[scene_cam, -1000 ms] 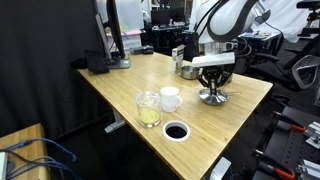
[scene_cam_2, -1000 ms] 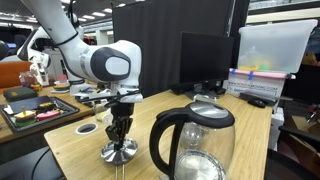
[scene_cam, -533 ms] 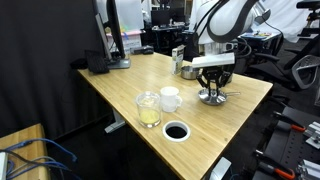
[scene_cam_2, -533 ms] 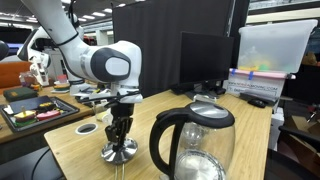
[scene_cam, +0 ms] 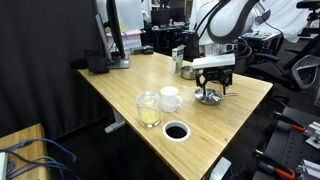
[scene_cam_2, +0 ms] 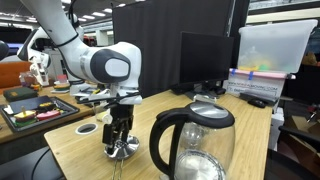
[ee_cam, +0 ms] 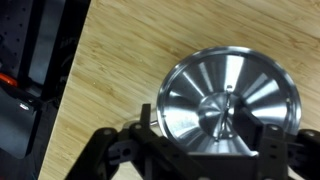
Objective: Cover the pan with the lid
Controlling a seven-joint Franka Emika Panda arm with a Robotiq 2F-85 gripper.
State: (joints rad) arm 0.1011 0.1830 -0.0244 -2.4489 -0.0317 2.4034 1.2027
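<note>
The round silver lid (ee_cam: 225, 100) lies flat, domed, with its small knob (ee_cam: 217, 110) in the middle. It rests on the pan, which is almost wholly hidden beneath it; only a thin handle (scene_cam_2: 118, 167) pokes out toward the table's front edge. My gripper (ee_cam: 200, 122) hovers just above the lid, open, with a finger on each side of the knob and not touching it. Both exterior views show the gripper (scene_cam: 211, 88) (scene_cam_2: 120, 137) straight over the lid (scene_cam: 210, 97) (scene_cam_2: 122, 151).
A white mug (scene_cam: 170, 98) and a glass jar (scene_cam: 148, 108) stand close together, with a black round hole (scene_cam: 176, 131) in the table nearby. A steel cup (scene_cam: 187, 69) sits behind the gripper. A glass kettle with a black handle (scene_cam_2: 195, 145) stands in the foreground of the second exterior view, with a monitor (scene_cam_2: 205, 62) behind it.
The jaws have spread apart and let go of the lid's knob. The gripper has stayed at the same height, and the lid stays on the pan.
</note>
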